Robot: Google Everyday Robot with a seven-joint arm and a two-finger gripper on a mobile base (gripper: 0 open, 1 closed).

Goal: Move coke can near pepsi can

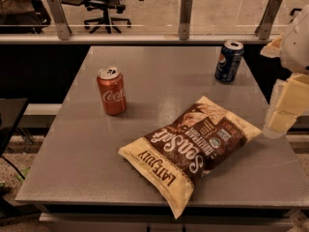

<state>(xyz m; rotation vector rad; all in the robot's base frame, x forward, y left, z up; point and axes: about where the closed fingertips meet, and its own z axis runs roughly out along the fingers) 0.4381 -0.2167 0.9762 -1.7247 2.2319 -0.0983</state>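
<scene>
Red coke can [111, 92] stands ungrasped toward the bench's [72, 168] far-left corner, pepsi can [229, 62] at the far-right, and my tool [284, 111], open, hangs off the right edge, so I judge the reach comes next.

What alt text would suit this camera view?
A grey table holds an upright coke can at left, an upright pepsi can at far right, and a chip bag lying in front. The robot's gripper hangs at the right edge.
</scene>
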